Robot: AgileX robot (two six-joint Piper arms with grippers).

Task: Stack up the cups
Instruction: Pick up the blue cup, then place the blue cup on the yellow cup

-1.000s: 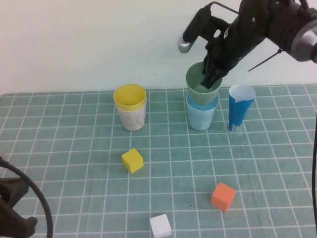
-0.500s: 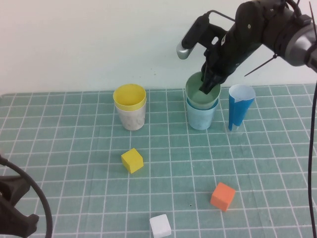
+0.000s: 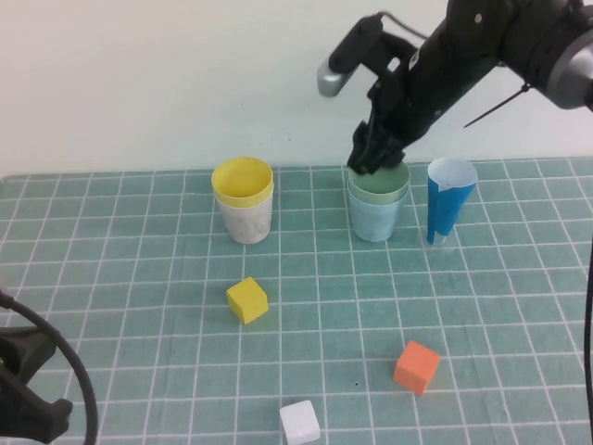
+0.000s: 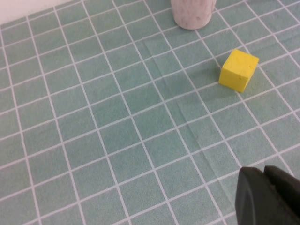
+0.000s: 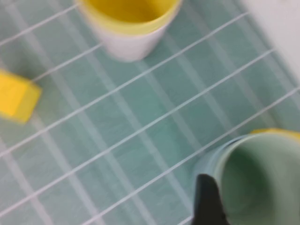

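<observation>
The pale sage green cup (image 3: 379, 183) sits nested in the light blue cup (image 3: 376, 219) at the back right. The yellow cup (image 3: 243, 181) sits nested in the whitish cup (image 3: 246, 221) at the back centre. My right gripper (image 3: 371, 158) hovers just above the left rim of the green cup, open and holding nothing. In the right wrist view one finger (image 5: 206, 199) shows just outside the green cup (image 5: 262, 183); the yellow cup (image 5: 129, 11) is farther off. My left gripper (image 3: 28, 413) is parked at the front left, shut and empty (image 4: 265, 197).
A tall dark-blue-and-white cone cup (image 3: 449, 209) stands right next to the blue cup. A yellow cube (image 3: 247, 299), an orange cube (image 3: 417, 366) and a white cube (image 3: 300, 422) lie on the green checked cloth (image 3: 139, 278). A white wall stands behind.
The green cup went down into the light blue cup. My right gripper let go of it and moved to the left. The left arm has not moved.
</observation>
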